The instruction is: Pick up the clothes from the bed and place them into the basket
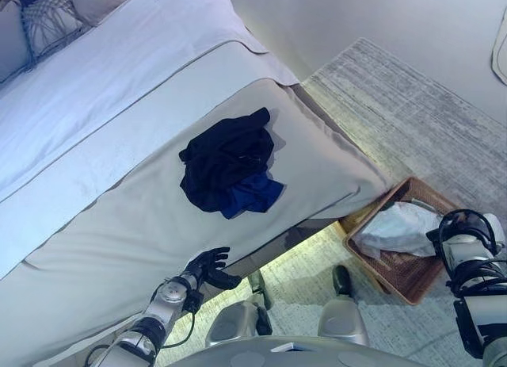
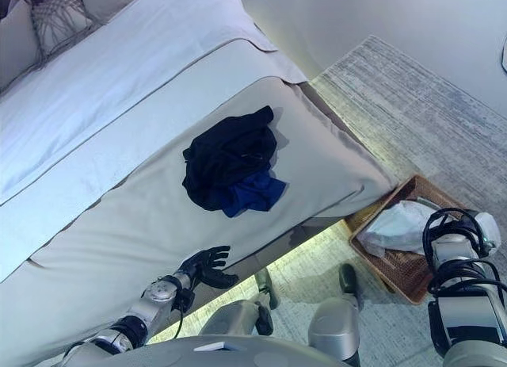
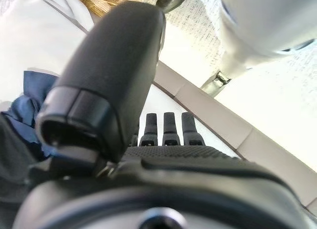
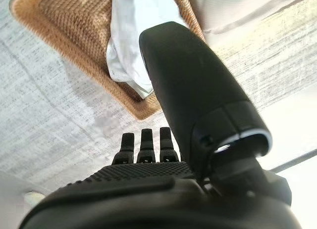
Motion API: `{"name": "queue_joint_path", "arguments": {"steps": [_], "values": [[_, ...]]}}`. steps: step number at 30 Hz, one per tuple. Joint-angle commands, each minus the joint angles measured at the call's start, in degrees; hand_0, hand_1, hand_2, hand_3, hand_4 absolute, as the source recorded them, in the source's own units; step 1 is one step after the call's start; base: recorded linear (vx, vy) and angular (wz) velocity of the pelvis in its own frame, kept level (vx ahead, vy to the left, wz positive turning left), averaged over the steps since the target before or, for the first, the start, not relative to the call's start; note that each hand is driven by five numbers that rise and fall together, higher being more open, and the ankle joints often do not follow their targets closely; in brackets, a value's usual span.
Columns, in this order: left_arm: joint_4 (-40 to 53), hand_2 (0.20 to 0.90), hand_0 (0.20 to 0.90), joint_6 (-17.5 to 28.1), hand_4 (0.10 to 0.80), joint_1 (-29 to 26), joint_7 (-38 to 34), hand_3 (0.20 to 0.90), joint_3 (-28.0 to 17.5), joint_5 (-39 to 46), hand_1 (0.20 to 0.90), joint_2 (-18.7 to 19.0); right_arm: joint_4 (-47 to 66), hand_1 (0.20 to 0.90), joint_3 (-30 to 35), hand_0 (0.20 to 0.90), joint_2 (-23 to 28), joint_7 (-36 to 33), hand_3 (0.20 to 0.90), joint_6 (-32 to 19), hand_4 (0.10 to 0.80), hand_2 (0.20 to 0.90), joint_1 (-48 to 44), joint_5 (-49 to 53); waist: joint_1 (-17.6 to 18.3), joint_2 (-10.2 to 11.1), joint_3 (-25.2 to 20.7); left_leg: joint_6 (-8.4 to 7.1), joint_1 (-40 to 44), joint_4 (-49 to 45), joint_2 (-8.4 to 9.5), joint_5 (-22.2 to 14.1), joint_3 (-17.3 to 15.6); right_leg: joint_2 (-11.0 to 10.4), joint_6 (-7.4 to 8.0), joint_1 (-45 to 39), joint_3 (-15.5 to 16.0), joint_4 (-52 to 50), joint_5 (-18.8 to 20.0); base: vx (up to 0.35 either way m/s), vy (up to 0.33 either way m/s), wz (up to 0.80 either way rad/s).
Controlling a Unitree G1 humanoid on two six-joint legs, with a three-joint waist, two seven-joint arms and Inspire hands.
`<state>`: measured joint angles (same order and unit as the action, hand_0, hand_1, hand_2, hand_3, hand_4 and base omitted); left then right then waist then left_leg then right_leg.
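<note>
clothes [image 1: 228,162]: a crumpled heap of black garment with a blue piece [image 1: 252,194] poking out at its near edge, lying on the grey cover of the bed [image 1: 119,224], toward the foot end and well back from the near edge. no hand touches it.

far left, at the head of the bed, a patterned pillow [image 1: 49,18] leans among plain ones on the white sheet.

the left hand [image 1: 207,268] hangs at the near edge of the bed, just above the mattress edge, near the heap but apart from it. in its wrist view the fingers [image 3: 171,130] stand straight in a row, side by side, and the thumb [image 3: 109,66] sticks out free; it holds nothing.

on the right, a woven wicker basket [image 1: 404,278] sits on the grey rug [image 1: 412,113] just beside the foot corner of the bed. inside lies a bunched white cloth [image 1: 396,228], probably a garment, filling the half nearer the bed.

the right hand [image 4: 148,164] is over the basket's side away from the bed, fingers [image 4: 144,142] straight and close together, thumb out, empty; the head views show only its wrist.
</note>
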<state>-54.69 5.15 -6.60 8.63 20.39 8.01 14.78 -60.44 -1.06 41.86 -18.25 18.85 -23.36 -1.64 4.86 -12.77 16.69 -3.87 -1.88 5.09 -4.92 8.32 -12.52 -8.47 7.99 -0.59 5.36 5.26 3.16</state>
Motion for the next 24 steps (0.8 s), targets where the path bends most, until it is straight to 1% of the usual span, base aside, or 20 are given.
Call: {"name": "queue_joint_path", "arguments": {"steps": [1,3,4,5,6,7,9,10,13,15,18,19,20,21,22,24], "values": [[1.7,0.900,0.900,0.5,0.800,-0.1,0.2,0.900,-0.3,1.5,0.900,4.5,3.0,0.900,-3.6,0.900,6.1,-3.0,0.900,-4.4,0.800,0.900,-2.7,-3.4,-1.8,5.3,-2.8,0.58,3.2,-0.7,3.64,-7.5,2.7,2.9,-5.22,2.6,5.6,-6.7,-4.5,0.043,0.027,0.12],[2.2,0.900,0.900,0.2,0.800,1.2,-0.3,0.900,-0.9,1.6,0.900,4.3,11.5,0.900,-3.9,0.900,6.2,-4.0,0.900,-6.2,0.800,0.900,-2.9,-3.2,-2.0,6.1,-2.7,0.61,3.9,-0.8,3.66,-7.8,2.6,2.9,-5.10,1.7,6.0,-6.2,-4.3,0.059,0.068,0.08],[2.4,0.900,0.900,0.2,0.800,1.7,-0.5,0.900,-1.2,1.7,0.900,4.2,17.1,0.900,-4.4,0.900,5.9,-4.0,0.900,-4.7,0.800,0.900,-3.3,-3.3,-2.0,6.4,-2.7,0.61,4.0,-0.8,3.70,-7.8,2.6,2.9,-5.07,1.5,6.1,-6.0,-4.2,0.045,0.101,0.02],[2.3,0.900,0.900,0.1,0.800,2.2,-0.7,0.900,-1.6,2.0,0.900,4.1,22.1,0.900,-4.9,0.900,5.3,-3.5,0.900,-5.4,0.800,0.900,-3.7,-4.8,-2.1,6.8,-2.8,0.62,4.0,-0.8,3.78,-7.9,2.6,2.9,-5.03,1.4,6.1,-5.8,-4.2,0.027,0.091,0.00],[2.1,0.900,0.900,0.2,0.800,2.4,-0.8,0.900,-1.9,2.2,0.900,4.0,24.7,0.900,-5.2,0.900,4.8,-3.0,0.900,-5.7,0.800,0.900,-3.9,-5.8,-2.2,7.0,-3.1,0.64,3.8,-0.7,3.85,-7.8,2.5,3.0,-5.01,1.6,6.1,-5.6,-4.0,0.045,0.133,-0.01],[1.3,0.900,0.900,0.0,0.800,2.7,-1.0,0.900,-3.0,2.5,0.900,3.7,31.0,0.900,-6.4,0.900,3.5,-1.2,0.900,-7.2,0.800,0.900,-4.4,-7.5,-2.4,7.7,-3.2,0.74,4.1,-0.6,4.07,-8.0,2.5,3.0,-4.86,1.1,6.3,-5.2,-4.0,0.048,0.121,0.00],[0.4,0.900,0.900,-0.2,0.800,2.8,-1.1,0.900,-4.1,2.6,0.900,3.4,34.7,0.900,-7.5,0.900,2.5,1.5,0.900,-9.1,0.800,0.900,-4.8,-9.9,-2.7,8.6,-3.7,0.92,3.9,-0.6,4.25,-8.1,2.6,3.1,-4.80,1.0,6.4,-4.9,-3.8,0.070,0.123,0.05],[-0.4,0.900,0.900,-0.7,0.800,2.8,-1.6,0.900,-5.1,3.1,0.900,2.9,37.4,0.900,-9.3,0.900,1.5,4.3,0.900,-10.9,0.800,0.900,-5.5,-12.3,-3.3,9.6,-4.2,1.17,4.0,-0.7,4.44,-8.3,2.8,2.9,-4.73,0.5,6.7,-4.6,-3.8,0.082,0.123,0.11],[-1.4,0.900,0.900,-0.6,0.800,3.1,-2.0,0.900,-5.8,3.2,0.900,2.4,38.1,0.900,-12.0,0.900,0.4,7.3,0.900,-12.6,0.800,0.900,-7.0,-13.7,-4.9,10.9,-4.8,1.57,3.9,-1.0,4.70,-8.6,3.7,2.7,-4.74,0.1,7.5,-4.4,-3.8,0.085,0.131,0.17],[-1.9,0.900,0.900,-0.5,0.800,3.6,-2.6,0.900,-5.7,3.3,0.900,1.9,37.3,0.900,-14.1,0.900,-0.3,8.6,0.900,-13.7,0.800,0.900,-9.2,-15.7,-6.8,11.7,-4.6,1.98,3.7,-1.8,5.00,-9.0,5.0,2.3,-4.83,-0.5,8.6,-4.8,-4.2,0.063,0.156,0.26],[-2.1,0.900,0.900,-0.2,0.800,3.7,-3.0,0.900,-5.2,3.2,0.900,2.1,35.3,0.900,-17.2,0.900,-1.0,7.6,0.900,-13.7,0.800,0.900,-13.0,-16.1,-9.8,12.6,-3.5,2.57,2.6,-2.7,5.37,-9.1,7.3,1.8,-4.83,-0.5,10.2,-5.8,-4.5,0.008,0.129,0.47],[-2.3,0.900,0.900,-0.1,0.800,3.7,-3.2,0.900,-5.0,3.4,0.900,2.3,34.5,0.900,-18.4,0.900,-1.4,7.4,0.900,-13.1,0.800,0.900,-14.8,-16.3,-11.1,12.9,-2.9,2.92,2.1,-3.0,5.67,-9.1,8.6,1.6,-4.79,-0.4,10.7,-6.2,-4.5,0.007,0.104,0.52],[-2.4,0.900,0.900,-0.2,0.800,3.7,-3.2,0.900,-5.0,3.5,0.900,2.3,34.3,0.900,-18.6,0.900,-1.5,7.6,0.900,-13.1,0.800,0.900,-15.1,-16.6,-11.3,13.0,-2.9,3.00,1.8,-3.1,5.74,-9.0,8.9,1.6,-4.77,-0.2,10.8,-6.2,-4.3,0.032,0.138,0.58],[-2.8,0.900,0.900,-0.4,0.800,3.7,-3.5,0.900,-4.7,3.7,0.900,3.1,32.8,0.900,-20.5,0.900,-2.1,7.2,0.900,-12.3,0.800,0.900,-17.5,-16.7,-13.2,13.3,-1.8,3.47,1.4,-3.4,6.11,-8.9,10.4,1.2,-4.55,-0.3,11.7,-6.9,-4.4,0.034,0.117,0.65],[-2.9,0.900,0.900,-0.4,0.800,3.7,-3.6,0.900,-4.7,3.9,0.900,3.3,32.2,0.900,-21.1,0.900,-2.2,7.6,0.900,-11.9,0.800,0.900,-18.4,-17.0,-13.7,13.4,-1.7,3.63,0.9,-3.5,6.25,-8.8,10.8,1.0,-4.47,0.0,12.0,-7.1,-4.2,0.057,0.166,0.63],[-3.6,0.900,0.900,-1.2,0.800,3.7,-3.6,0.900,-5.0,4.6,0.900,4.4,29.1,0.900,-23.7,0.900,-2.8,8.5,0.900,-10.2,0.800,0.900,-22.2,-17.9,-16.1,13.5,-0.3,4.31,0.3,-4.0,6.84,-8.7,12.4,0.1,-4.07,0.0,13.2,-8.6,-4.4,0.074,0.166,0.57]]}}
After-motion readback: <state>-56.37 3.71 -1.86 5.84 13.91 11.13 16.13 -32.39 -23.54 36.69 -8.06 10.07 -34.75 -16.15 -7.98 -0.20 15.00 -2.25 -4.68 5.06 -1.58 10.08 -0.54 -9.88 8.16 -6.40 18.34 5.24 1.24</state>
